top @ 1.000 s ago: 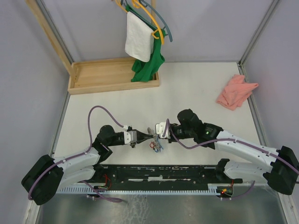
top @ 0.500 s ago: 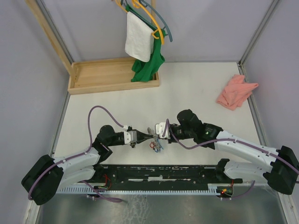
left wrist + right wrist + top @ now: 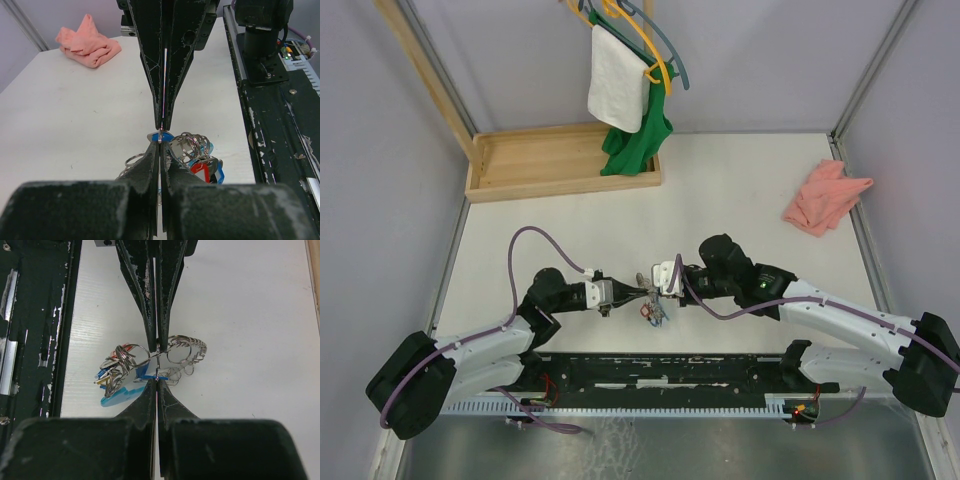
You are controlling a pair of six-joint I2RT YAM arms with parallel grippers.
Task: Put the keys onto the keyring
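**Fingertip meeting over the counter (image 3: 740, 190).** The left gripper (image 3: 159, 146) and right gripper (image 3: 156, 382) stand tip to tip on one shared axis. Each pair of fingers is pressed together, apparently pinching the same thin wire loop of the keyring (image 3: 158, 358). The red key (image 3: 199, 169) and blue key (image 3: 119, 398) sit in the tangled bunch just beneath the tips, offset toward the arm bases. Neither arm is nearer.

Enclosure and bench, seen from overhead
White table (image 3: 740, 190) stood between pale grey walls (image 3: 380, 150) with metal corner posts (image 3: 865, 70); light was even and diffuse. Wooden tray (image 3: 520, 165) lay far left beside a slanted wooden upright (image 3: 425, 75); white towel (image 3: 617, 80) and green garment (image 3: 638, 140) hung from hangers (image 3: 660, 50) over it. Crumpled pink cloth (image 3: 825, 197) lay far right; black rail (image 3: 670, 372) ran along the near edge
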